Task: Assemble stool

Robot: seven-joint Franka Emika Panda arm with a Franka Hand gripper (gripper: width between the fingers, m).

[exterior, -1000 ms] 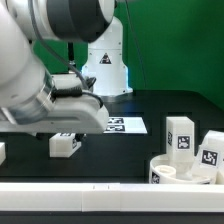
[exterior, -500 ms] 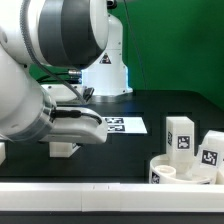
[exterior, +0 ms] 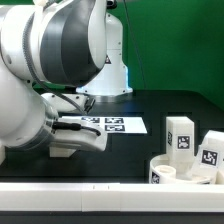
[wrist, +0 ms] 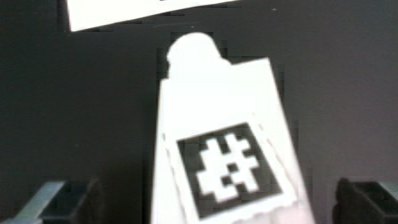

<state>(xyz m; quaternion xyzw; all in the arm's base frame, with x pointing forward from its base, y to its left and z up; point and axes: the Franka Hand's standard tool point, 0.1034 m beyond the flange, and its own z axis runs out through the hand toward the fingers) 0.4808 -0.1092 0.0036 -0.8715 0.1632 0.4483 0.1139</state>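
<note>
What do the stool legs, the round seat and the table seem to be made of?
Stool legs: probably white plastic, matte, with flat faces, crisp edges and no grain; their black-and-white tags look printed or stuck on. Round seat: seemingly the same white plastic, smooth. Table: black and matte, with no glare; whether cloth, board or paint, the pictures leave open.

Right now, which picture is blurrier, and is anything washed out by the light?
Wrist view: blurrier; the leg looms close, with soft edges but a readable tag. Exterior view: sharper; an upright leg on its right shows a clear tag, while the arm near the lens looks bright and a little washed out against the dark table.
</note>
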